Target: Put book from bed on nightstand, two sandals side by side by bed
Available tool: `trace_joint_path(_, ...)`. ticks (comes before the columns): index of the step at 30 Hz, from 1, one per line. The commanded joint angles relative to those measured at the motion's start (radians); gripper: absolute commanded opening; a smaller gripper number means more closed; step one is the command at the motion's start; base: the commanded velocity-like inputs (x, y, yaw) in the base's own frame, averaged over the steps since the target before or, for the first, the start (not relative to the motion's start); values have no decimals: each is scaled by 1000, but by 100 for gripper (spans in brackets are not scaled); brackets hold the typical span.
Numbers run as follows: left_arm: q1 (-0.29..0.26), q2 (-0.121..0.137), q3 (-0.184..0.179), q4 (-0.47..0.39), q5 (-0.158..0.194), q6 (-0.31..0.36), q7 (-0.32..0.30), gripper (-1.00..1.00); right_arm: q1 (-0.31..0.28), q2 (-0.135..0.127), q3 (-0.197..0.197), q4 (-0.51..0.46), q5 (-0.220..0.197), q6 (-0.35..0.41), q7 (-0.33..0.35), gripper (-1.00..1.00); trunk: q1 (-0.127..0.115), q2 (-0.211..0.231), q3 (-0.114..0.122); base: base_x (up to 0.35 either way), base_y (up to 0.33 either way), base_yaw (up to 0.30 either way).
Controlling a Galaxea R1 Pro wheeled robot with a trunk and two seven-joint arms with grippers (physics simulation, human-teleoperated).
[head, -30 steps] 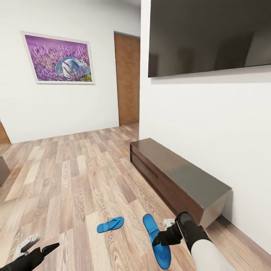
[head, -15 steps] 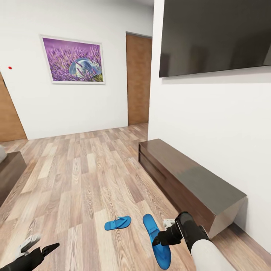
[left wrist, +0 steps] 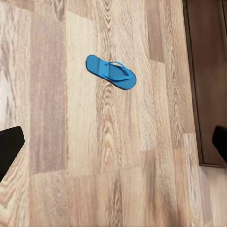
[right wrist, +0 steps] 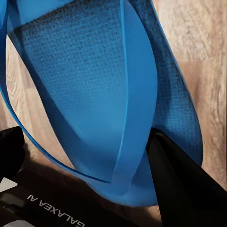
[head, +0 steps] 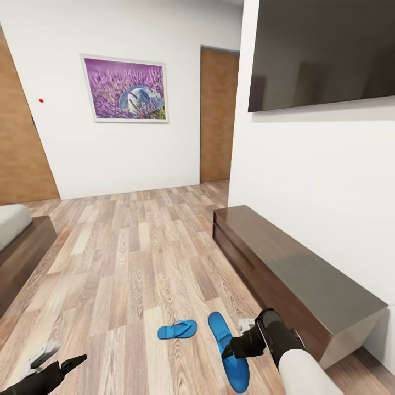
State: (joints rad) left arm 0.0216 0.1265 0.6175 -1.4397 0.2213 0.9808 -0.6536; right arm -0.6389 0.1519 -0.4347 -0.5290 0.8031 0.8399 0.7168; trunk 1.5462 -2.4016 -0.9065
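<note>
My right gripper [head: 230, 351] is shut on one bright blue sandal [head: 219, 327], holding it low over the wood floor near the sideboard. In the right wrist view this sandal [right wrist: 94, 71] sits between the dark fingers [right wrist: 179, 189]. The other sandal [head: 177, 329] lies flat on the floor just left of it, and the left wrist view has it below that gripper [left wrist: 111, 72]. My left gripper [head: 55, 359] hangs open and empty at the lower left. A corner of the bed [head: 24, 252] with grey mattress is at the left edge. The book and the nightstand are out of view.
A long low dark-brown sideboard [head: 296, 269] stands against the right wall under a wall-mounted TV [head: 323, 49]. A lavender picture [head: 129, 89] hangs on the far wall beside a wooden door [head: 216, 115]. Open wood floor [head: 131, 247] stretches between bed and sideboard.
The camera has turned left, so the whole picture shifted right and the bed corner came into view. Both arms keep their pose, and the right gripper still holds the sandal.
</note>
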Motion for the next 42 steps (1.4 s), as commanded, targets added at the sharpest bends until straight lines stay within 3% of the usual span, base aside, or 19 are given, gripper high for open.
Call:
trace_joint_path(1, 0, 0, 1, -1, 1, 5, -3, 100, -1, 1, -8, -2, 8, 4, 9, -100, 0, 0, -1, 119, -115, 178)
trace_joint_path(42, 0, -1, 1, -1, 1, 6, -5, 100, 0, 1, -9, -2, 9, 4, 10, -100, 0, 0, -1, 119, -136, 178)
